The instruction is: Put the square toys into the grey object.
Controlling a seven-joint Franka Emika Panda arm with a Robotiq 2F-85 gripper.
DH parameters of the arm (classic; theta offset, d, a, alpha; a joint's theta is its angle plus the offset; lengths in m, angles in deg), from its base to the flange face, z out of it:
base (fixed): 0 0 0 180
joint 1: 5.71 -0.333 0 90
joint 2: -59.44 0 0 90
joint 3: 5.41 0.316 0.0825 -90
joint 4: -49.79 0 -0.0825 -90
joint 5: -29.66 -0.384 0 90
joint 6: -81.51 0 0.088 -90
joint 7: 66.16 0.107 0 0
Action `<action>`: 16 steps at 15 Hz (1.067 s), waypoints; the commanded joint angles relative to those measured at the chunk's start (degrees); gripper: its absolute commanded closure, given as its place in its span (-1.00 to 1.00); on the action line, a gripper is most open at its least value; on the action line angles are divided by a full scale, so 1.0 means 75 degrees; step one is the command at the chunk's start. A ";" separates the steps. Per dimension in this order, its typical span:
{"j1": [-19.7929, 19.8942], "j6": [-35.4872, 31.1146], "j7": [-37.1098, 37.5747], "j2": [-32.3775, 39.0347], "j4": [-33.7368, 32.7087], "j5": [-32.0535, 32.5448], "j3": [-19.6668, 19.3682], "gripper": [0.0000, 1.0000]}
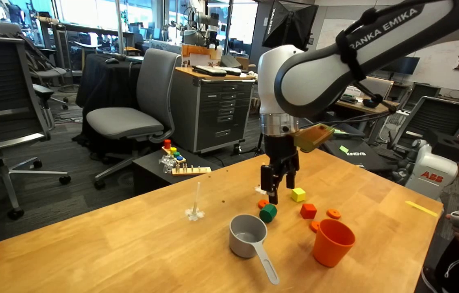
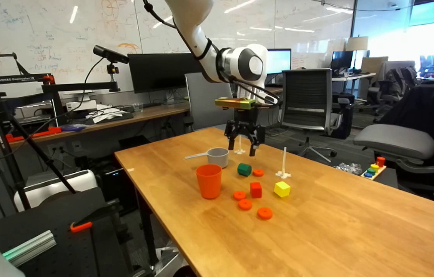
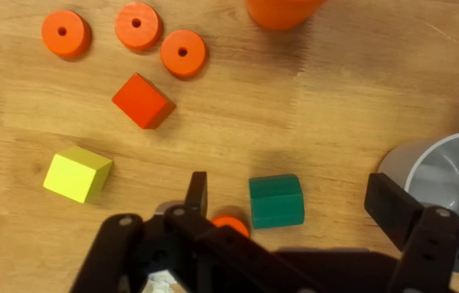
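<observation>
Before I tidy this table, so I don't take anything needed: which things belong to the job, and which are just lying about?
For the job:
yellow cube
red cube
green many-sided block, probably
grey scoop
gripper

Not part of it:
orange cup
four orange discs
two upright white sticks

Both exterior views are bright; strong white light comes from the windows (image 1: 83, 14), which are washed out to white and pale blue. In an exterior view, several short streaks of glare lie on the whiteboard (image 2: 97, 27), and the chair (image 2: 397, 140) near the right edge looks stretched. The floor (image 1: 62, 146) is dim, while the counter (image 1: 111, 252) has a warm, soft shine. In the wrist view, soft shadows lie beside the orange cup (image 3: 282, 12) and the green block (image 3: 276, 201), a thin gleam curves inside the grey cup (image 3: 436, 175), and the claw (image 3: 289, 189) is dark and slightly blurred.
</observation>
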 commanded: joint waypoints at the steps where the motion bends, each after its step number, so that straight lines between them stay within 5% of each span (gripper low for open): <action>1: -0.0216 0.0537 -0.0171 0.0857 -0.1099 -0.0062 -0.0098 -1.00; 9: -0.0326 0.1253 -0.0168 0.2000 -0.2384 0.0009 -0.0236 -1.00; 10: -0.0345 0.1285 -0.0187 0.2084 -0.2500 0.0049 -0.0260 -0.56; 16: -0.0421 0.1530 -0.0340 0.2469 -0.3116 0.0155 -0.0358 0.34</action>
